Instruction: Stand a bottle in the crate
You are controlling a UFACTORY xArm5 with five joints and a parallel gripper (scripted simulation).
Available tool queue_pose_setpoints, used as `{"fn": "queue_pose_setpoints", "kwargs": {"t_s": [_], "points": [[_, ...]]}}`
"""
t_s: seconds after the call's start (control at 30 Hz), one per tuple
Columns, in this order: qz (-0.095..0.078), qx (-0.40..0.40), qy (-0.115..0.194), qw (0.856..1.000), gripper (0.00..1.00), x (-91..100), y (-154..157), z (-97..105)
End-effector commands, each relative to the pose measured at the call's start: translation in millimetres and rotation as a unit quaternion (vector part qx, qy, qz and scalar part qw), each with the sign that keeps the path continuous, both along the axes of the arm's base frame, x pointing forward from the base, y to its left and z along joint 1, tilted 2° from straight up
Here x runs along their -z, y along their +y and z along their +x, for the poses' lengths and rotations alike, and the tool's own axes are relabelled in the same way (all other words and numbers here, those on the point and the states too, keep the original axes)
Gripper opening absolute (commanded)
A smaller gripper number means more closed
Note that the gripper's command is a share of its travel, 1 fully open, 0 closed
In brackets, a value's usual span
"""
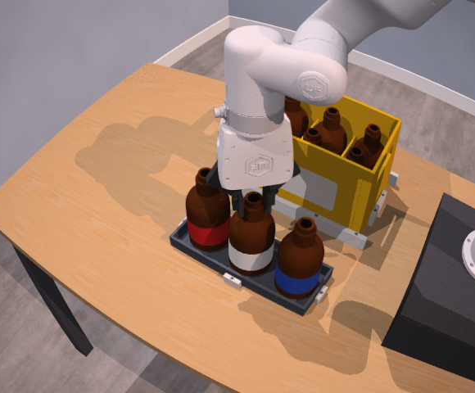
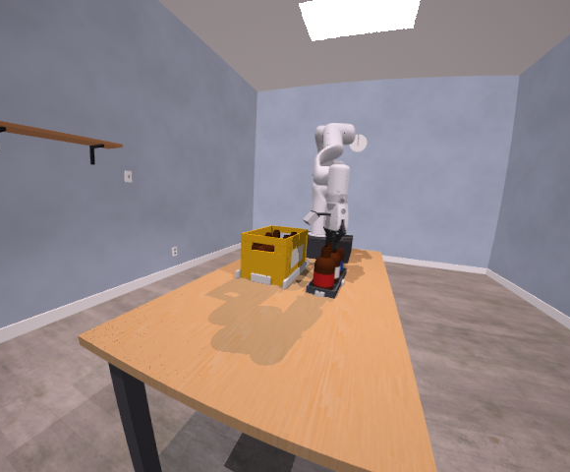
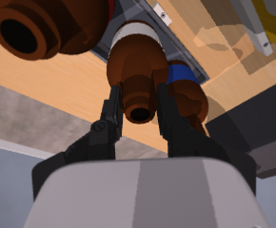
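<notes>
My gripper (image 1: 253, 205) (image 2: 332, 239) (image 3: 139, 95) is shut on the neck of the white-labelled brown bottle (image 1: 251, 241) (image 3: 135, 52). That bottle stands upright in the middle of the dark grey tray (image 1: 267, 288) (image 2: 321, 290). A red-labelled bottle (image 1: 207, 211) (image 2: 323, 271) (image 3: 29, 28) stands at its left on the tray, and a blue-labelled bottle (image 1: 299, 258) (image 3: 186, 90) at its right. The yellow crate (image 1: 356, 198) (image 2: 264, 259) stands just behind the tray with several brown bottles (image 1: 331, 131) upright in its cells. The arm hides the crate's left end.
The crate and tray sit on a wooden table (image 1: 102, 169) (image 2: 301, 355). The arm's black pedestal (image 1: 449, 274) stands at the table's right end, close to the tray. White brackets hold the crate's base and the tray's rim.
</notes>
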State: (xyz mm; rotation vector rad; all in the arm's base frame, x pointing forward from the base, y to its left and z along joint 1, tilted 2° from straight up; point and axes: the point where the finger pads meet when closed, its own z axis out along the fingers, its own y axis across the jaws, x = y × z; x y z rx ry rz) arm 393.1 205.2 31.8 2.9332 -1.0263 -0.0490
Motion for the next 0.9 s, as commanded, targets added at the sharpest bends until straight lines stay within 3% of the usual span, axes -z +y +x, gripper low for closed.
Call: {"fn": "queue_pose_setpoints", "kwargs": {"t_s": [0.0, 0.87], "points": [[0.001, 0.0, -0.002, 1.0, 0.0, -1.2, 0.6, 1.1], [0.001, 0.0, -0.002, 1.0, 0.0, -5.9, 0.4, 1.6]]}}
